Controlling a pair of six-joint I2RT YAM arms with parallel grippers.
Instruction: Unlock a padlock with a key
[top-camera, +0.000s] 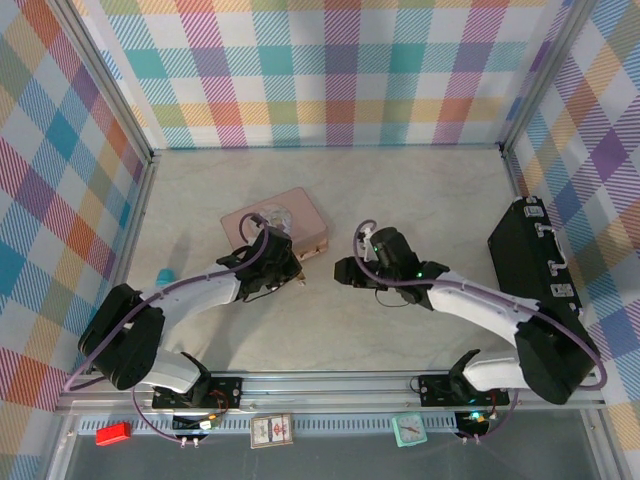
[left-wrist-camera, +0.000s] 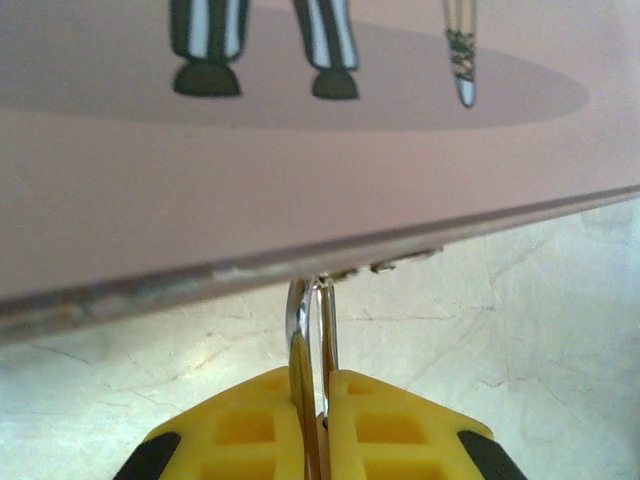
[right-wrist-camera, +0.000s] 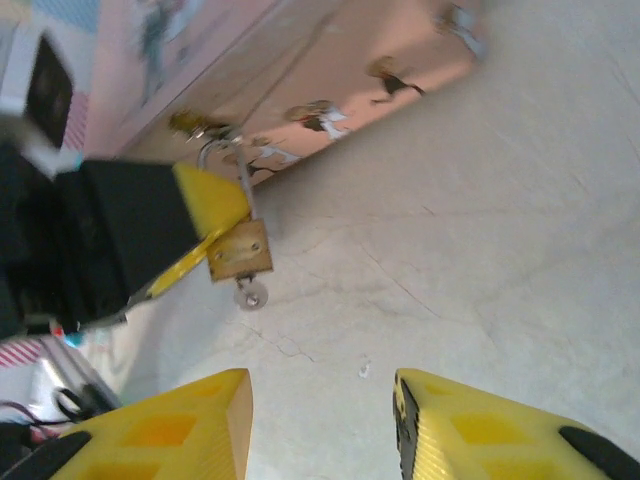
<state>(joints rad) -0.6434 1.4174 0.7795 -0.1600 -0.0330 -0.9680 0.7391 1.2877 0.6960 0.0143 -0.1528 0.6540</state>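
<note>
Gripping, left: left gripper (left-wrist-camera: 318, 390) is clamped on the padlock (right-wrist-camera: 240, 250). Yellow pads (left-wrist-camera: 250, 430) are squeezed against both sides of the silver shackle (left-wrist-camera: 300, 330) with no gap.
Right gripper: right gripper (right-wrist-camera: 322, 405) is spread wide with nothing between the fingers, hovering over bare table (top-camera: 420, 200).
Padlock position: it hangs at the front edge of the pink tin box (right-wrist-camera: 330, 90). The shackle goes up to the box's small hasp (right-wrist-camera: 195, 125) and the brass body sits just below it. I can't tell if the body touches the table.
Key: key (right-wrist-camera: 250, 294) shows as a small round silver head directly under the brass body, touching its bottom. I can't make out the blade.
Left wrist view: close-up of the shackle legs meeting the box's lid seam. The brass body is hidden behind my own pads.
Right wrist view: side-on look at the lock, with body, shackle and key head all readable, plus one left finger flat against the body.
Top view: the grippers face each other tip to tip, near but apart, just off the box's near corner. A black case (top-camera: 535, 260) sits at the right edge, well apart.
</note>
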